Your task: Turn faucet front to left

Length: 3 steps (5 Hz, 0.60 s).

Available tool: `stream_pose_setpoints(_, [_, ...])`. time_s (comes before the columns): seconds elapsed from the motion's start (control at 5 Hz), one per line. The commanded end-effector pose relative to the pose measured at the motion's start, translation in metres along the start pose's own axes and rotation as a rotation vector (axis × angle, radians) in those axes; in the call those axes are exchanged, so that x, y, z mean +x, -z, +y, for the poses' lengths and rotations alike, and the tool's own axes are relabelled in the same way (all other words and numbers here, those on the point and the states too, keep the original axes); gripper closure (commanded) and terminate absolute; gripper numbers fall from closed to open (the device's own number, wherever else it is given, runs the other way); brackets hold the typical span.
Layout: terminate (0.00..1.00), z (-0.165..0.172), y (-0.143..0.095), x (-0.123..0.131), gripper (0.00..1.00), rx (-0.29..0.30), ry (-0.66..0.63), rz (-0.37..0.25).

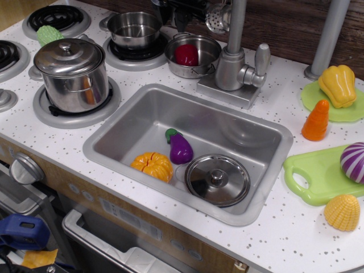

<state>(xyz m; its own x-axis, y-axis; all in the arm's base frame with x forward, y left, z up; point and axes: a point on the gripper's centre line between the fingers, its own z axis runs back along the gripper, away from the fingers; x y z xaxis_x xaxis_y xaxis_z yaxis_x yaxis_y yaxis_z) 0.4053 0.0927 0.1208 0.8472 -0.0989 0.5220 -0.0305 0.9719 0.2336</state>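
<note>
Matte silver-grey plastic makes up the faucet (233,68): a rectangular base plate, a stout cylindrical body, a thin pipe rising straight out of the top of the frame, and a rounded lever on its right side. A perforated, shiny spout head hangs near the top edge, just left of the pipe. The faucet stands on the desk (284,222) at the back rim of the sink (114,136), a brushed-metal rectangular basin with rounded corners.

In the basin lie a glossy purple eggplant (181,148), an orange ribbed pumpkin (152,165) and a polished round lid (216,179) with a knob. A small steel bowl (199,62) holding a red ball (186,54) sits just left of the faucet base. On the grey burner rings stand a lidded steel pot (71,74) and an open steel pot (134,28).

The desk is white with fine dark speckles; behind it runs a dark wood-grain wall, and a plain grey pole (327,37) stands at the back right. On the right lie a yellow pepper (337,84) on a light green plate (341,111), an orange carrot (316,120), a green cutting board (313,179) with a purple-striped onion (354,161), and a yellow ridged shell shape (342,212).

The dark fingers (181,12) show only partly at the top edge, above the bowl and up-left of the faucet body, clear of the pipe. How far they are parted cannot be told, and nothing is seen in their hold.
</note>
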Motion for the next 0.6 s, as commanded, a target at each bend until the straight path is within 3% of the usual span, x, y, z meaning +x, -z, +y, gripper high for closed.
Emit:
stream_pose_setpoints(0.0, [0.00, 0.021, 0.005, 0.019, 1.00, 0.043, 0.051, -0.076])
stream_pose_setpoints(0.2, [0.00, 0.032, 0.010, 0.032, 1.00, 0.038, 0.056, -0.106])
stream_pose_setpoints(0.4, [1.00, 0.027, 0.004, 0.030, 1.00, 0.024, 0.058, -0.057])
